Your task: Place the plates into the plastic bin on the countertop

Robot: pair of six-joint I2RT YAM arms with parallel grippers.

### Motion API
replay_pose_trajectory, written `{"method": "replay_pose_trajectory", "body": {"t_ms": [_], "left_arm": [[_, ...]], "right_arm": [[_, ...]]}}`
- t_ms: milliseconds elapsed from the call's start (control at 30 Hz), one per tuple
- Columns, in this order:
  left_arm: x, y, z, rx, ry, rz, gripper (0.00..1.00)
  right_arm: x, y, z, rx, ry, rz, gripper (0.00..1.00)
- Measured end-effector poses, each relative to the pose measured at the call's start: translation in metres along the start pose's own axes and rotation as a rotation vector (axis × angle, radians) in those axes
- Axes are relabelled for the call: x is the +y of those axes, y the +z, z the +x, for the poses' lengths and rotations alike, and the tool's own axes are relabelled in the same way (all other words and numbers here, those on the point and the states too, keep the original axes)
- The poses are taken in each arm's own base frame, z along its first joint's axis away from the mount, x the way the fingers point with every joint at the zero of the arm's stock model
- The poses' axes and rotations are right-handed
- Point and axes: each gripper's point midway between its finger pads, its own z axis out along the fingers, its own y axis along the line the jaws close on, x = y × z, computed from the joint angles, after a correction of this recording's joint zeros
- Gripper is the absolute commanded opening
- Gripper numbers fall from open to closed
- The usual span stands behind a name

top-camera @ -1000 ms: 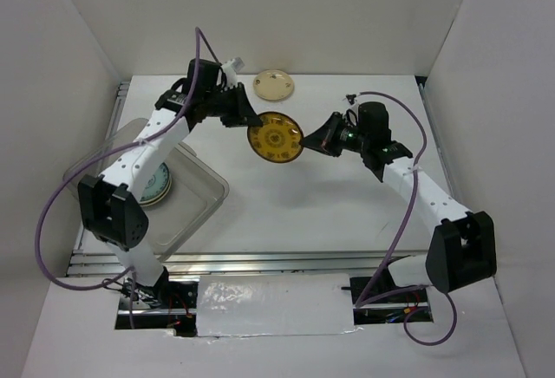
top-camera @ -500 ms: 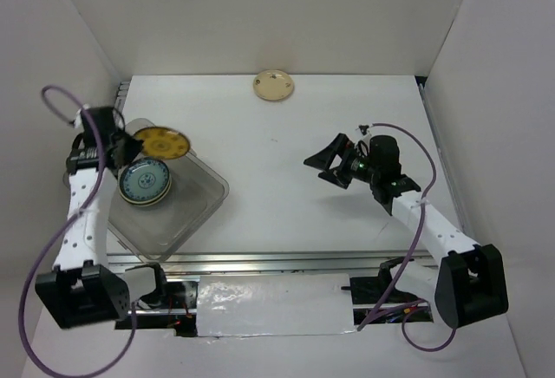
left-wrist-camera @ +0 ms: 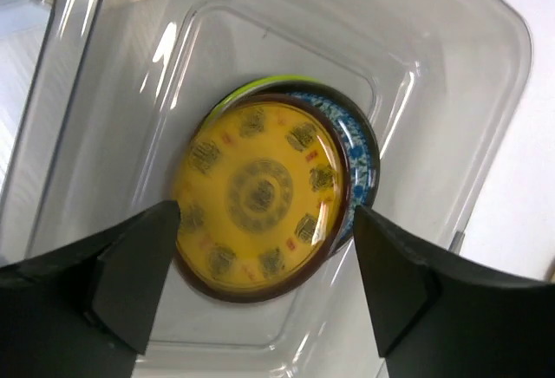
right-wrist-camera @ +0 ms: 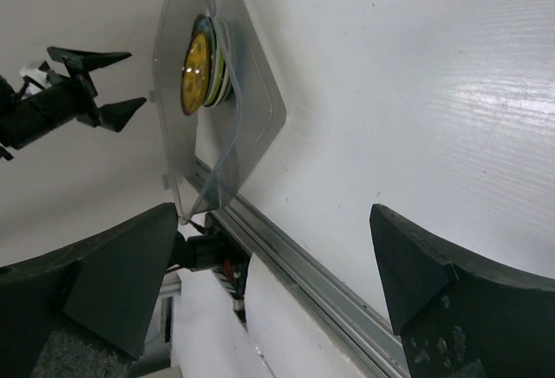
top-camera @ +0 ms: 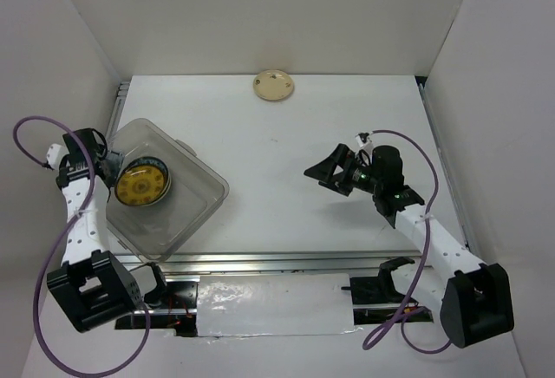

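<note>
Countertop, one bin, one cream plate

Place: a robotics lab test cell, set up for recording.
Enclosure: plain white panels wall in the table at the back and both sides.
Table: a bare white top edged with metal rails.
Machines: a left arm and a right arm, white and black, bolted at the near edge.
Cabling: purple cables loop loose in the air.
Front edge: a crinkled silvery sheet lies between the arm bases, with exposed wiring beside it.
Props: a clear plastic bin and small saucers.
</note>
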Motion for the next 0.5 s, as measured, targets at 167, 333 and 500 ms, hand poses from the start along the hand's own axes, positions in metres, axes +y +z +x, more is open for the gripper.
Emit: {"method": "replay_pose_trajectory", "body": {"t_ms": [167, 333, 500], "left_arm": [[-0.023, -0.015, -0.024, 0.005, 0.027, 0.045, 0.99], [-0.057, -0.054, -0.006, 0.07, 0.172, 0.243, 0.99], [-0.139, -0.127, 0.074, 0.217, 0.4, 0.66, 0.99]], "right_arm": [[0.006, -0.008, 0.002, -0.016, -0.027, -0.017, 1.0], [0.019, -0.024, -0.002, -0.067, -0.086, -0.038, 1.0], [0.025, -0.044, -0.008, -0.163, -0.13, -0.046, 1.0]]}}
